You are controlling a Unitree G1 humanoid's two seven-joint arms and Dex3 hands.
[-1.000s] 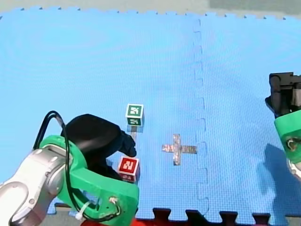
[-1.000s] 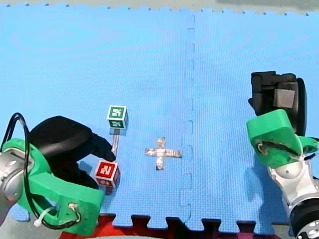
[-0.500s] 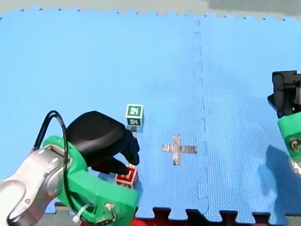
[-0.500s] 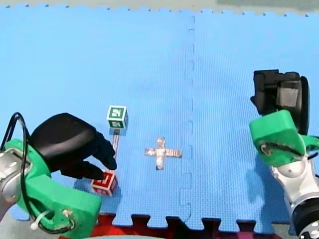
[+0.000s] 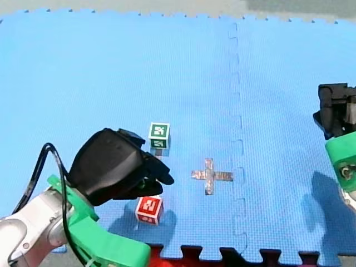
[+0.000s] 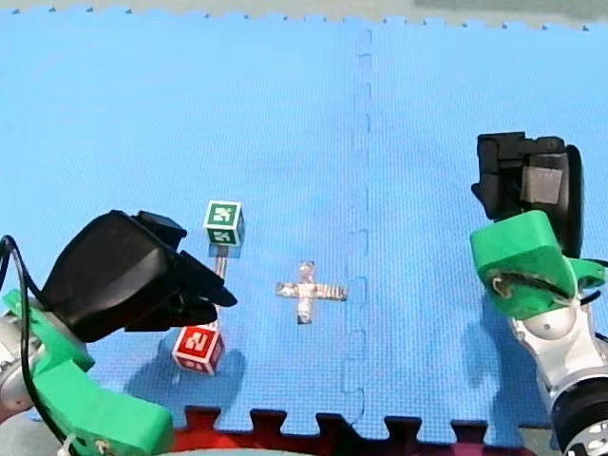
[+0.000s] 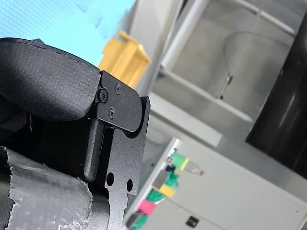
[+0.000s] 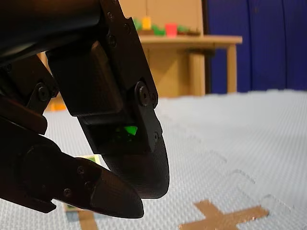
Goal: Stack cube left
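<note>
Close-up of a black robot hand (image 7: pixel 57 124): a textured pad joined to a bracket with screws, and crinkled grey tape (image 7: pixel 43 196) wrapped on the part beside it. Behind it are a corner of blue foam mat (image 7: pixel 67 19), a yellow object (image 7: pixel 125 60) just past the mat's edge, and a white cabinet (image 7: pixel 225 196) with green, yellow and pink plugs (image 7: pixel 168 184).

1. Green cube with white-edged faces (image 5: pixel 159 135): a white blocky symbol is printed on the green top panel and a like one on the side; neither can be read as a letter or number.
2. Red cube with a white-framed face (image 5: pixel 149 208): a white mark resembling "2" is seen on the upper face.
3. Silver tape cross (image 5: pixel 210 176): stuck on the blue foam mat (image 5: pixel 111 67); no writing is carried.
4. Coloured tags on a grey cabinet (image 7: pixel 170 184): too small to be read.
</note>
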